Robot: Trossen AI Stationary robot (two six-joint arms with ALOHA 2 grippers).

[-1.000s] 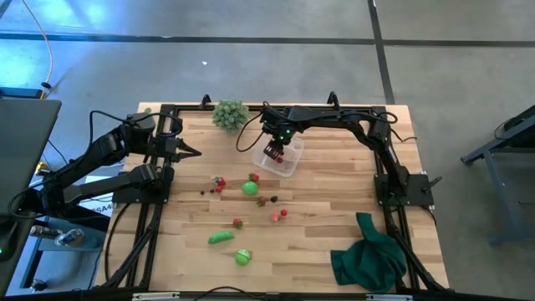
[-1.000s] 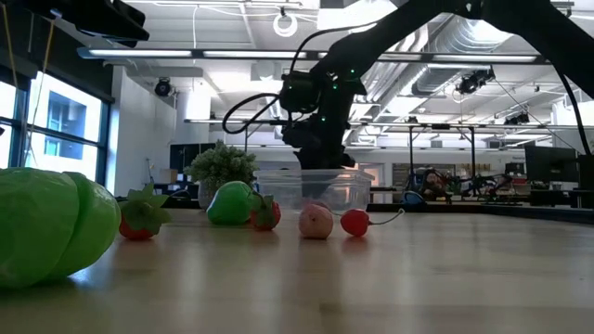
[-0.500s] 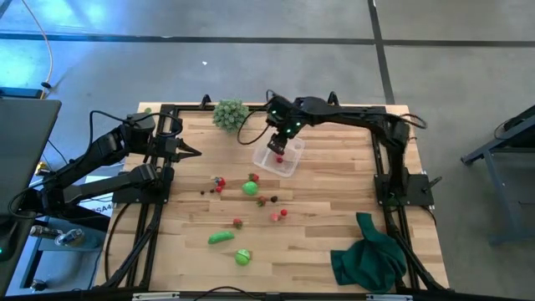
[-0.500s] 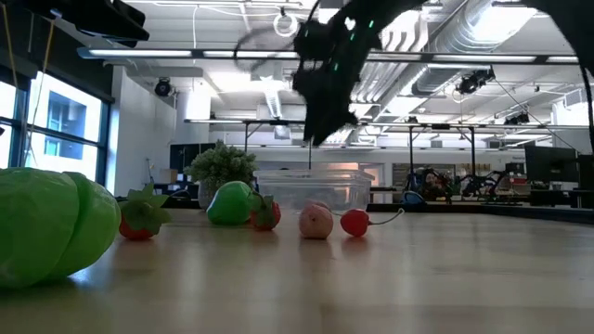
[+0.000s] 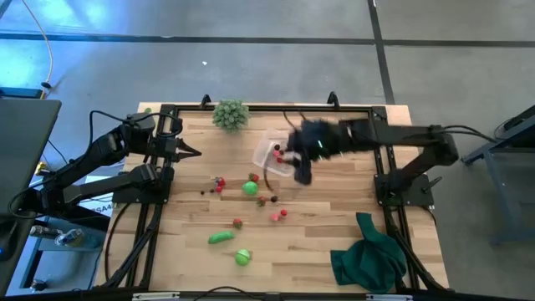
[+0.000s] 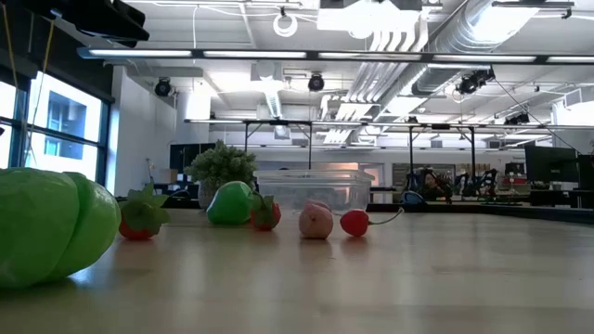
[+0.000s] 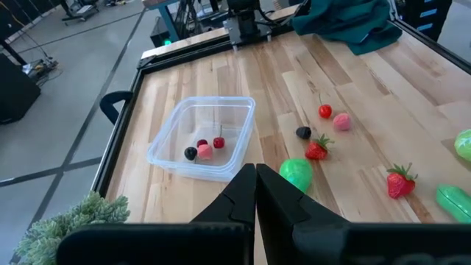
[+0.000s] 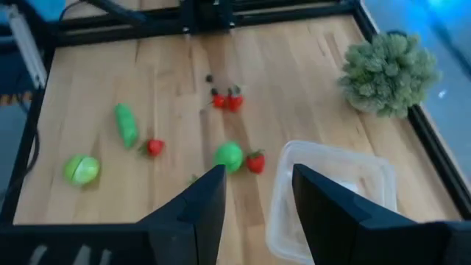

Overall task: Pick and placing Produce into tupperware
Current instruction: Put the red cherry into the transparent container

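The tupperware (image 5: 274, 155) stands on the wooden table at the far middle, with four small pieces in it: a black one, a dark red one, a pink one (image 7: 204, 150) and a red one (image 7: 218, 143). More produce lies loose nearer: a green round piece (image 5: 250, 188), red berries (image 5: 219, 183), a green oblong (image 5: 221, 238) and another green round piece (image 5: 242, 257). My right gripper (image 5: 294, 160), blurred, hangs above the tupperware's right side. It is open with nothing between its fingers (image 8: 208, 195). My left gripper (image 5: 192, 153) waits shut at the far left.
A spiky pale-green ball (image 5: 230, 113) sits at the far edge, left of the tupperware. A dark green cloth (image 5: 368, 259) lies heaped at the near right corner. A black frame rail (image 5: 267, 107) runs around the table. The low view shows the produce row (image 6: 316, 221) and my left gripper at its top left.
My right gripper has risen fast out of the tupperware and swung a little toward the table's right and near side, leaving the low view through its top. Its arm has straightened out toward the right edge. The tupperware and loose produce stay where they were.
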